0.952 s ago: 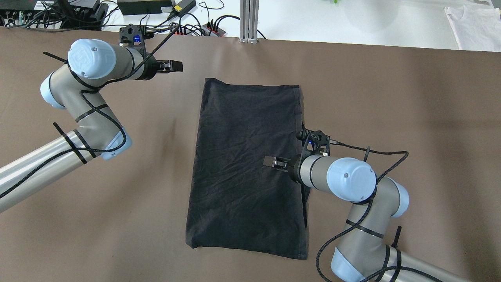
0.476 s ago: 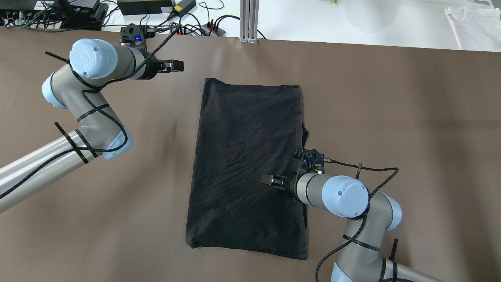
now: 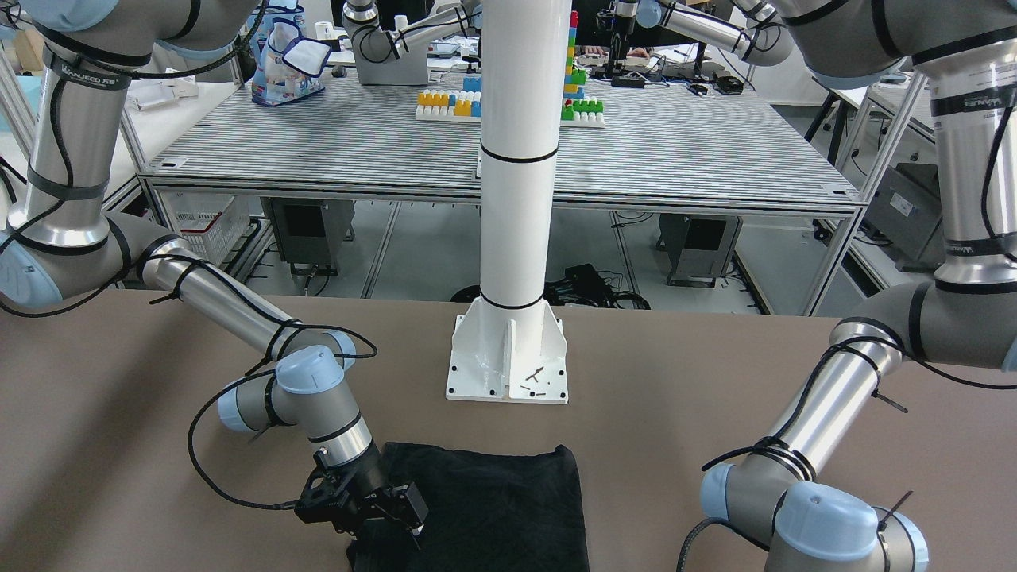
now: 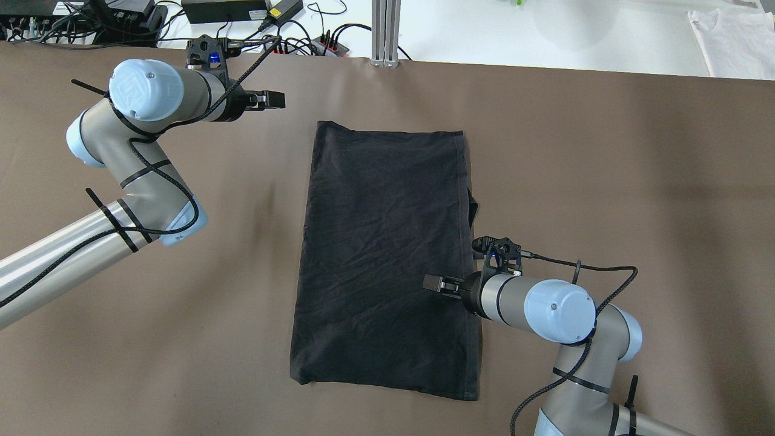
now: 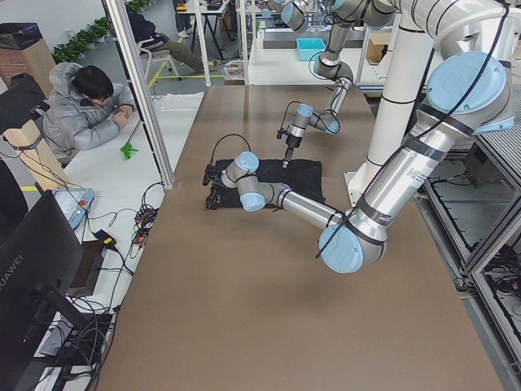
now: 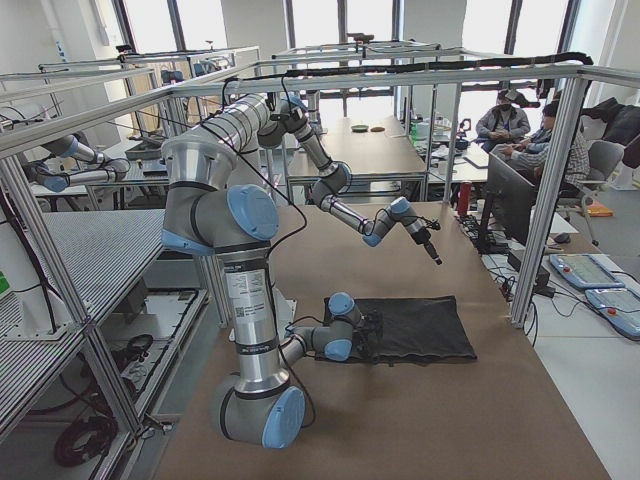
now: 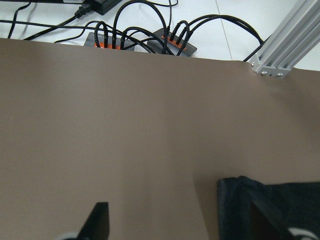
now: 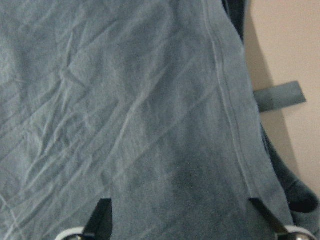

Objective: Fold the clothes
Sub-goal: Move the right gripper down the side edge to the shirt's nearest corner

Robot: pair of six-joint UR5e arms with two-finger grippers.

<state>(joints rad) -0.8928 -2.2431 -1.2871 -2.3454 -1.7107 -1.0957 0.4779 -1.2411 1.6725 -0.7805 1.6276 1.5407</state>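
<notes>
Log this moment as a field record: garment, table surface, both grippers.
Garment: plain black thin-fabric garment, lying flat, wrinkled, roughly rectangular
Surface: brown table
Left gripper: open, over bare table beside the garment's far corner, apart from it
Right gripper: open, over the garment's right side near the hem; cannot tell whether it touches the fabric

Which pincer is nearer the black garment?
Right. The right pincer is over the black garment, near its right edge; the left pincer is off it, beyond its far-left corner.
</notes>
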